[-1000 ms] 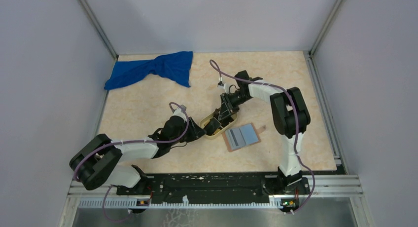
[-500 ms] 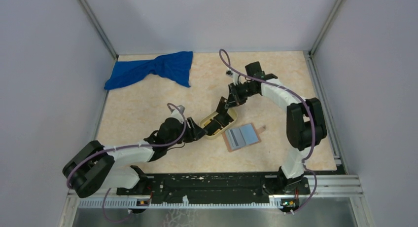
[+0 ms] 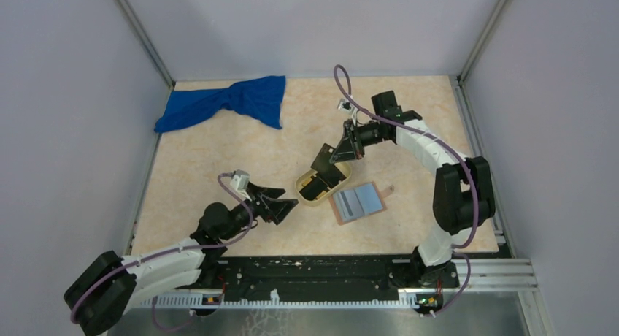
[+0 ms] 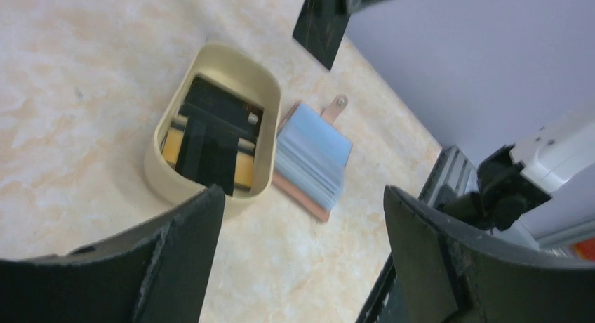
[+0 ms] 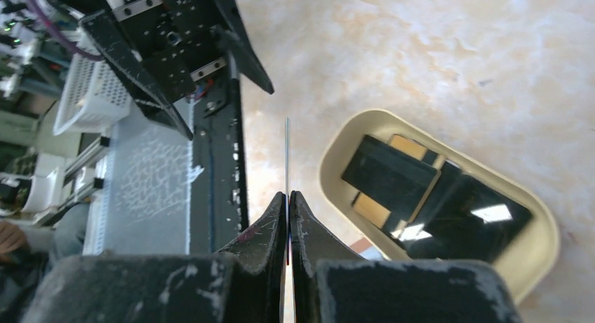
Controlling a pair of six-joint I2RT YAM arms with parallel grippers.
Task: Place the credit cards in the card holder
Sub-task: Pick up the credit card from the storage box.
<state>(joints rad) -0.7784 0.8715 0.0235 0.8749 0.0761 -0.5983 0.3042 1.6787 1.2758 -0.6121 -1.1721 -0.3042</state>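
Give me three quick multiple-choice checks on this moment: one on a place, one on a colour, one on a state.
1. Where is the card holder? A) on the table beside the tray B) inside the tray C) in the left tool
2. What colour is the card in the right tool? A) white B) black C) red
3. How is the left tool? A) shut on a card B) shut on the tray rim C) open, empty
Answers: 1 A, it lies open right next to the tray; 2 B, the top and left wrist views show it black; 3 C, its fingers stand wide apart with nothing between.
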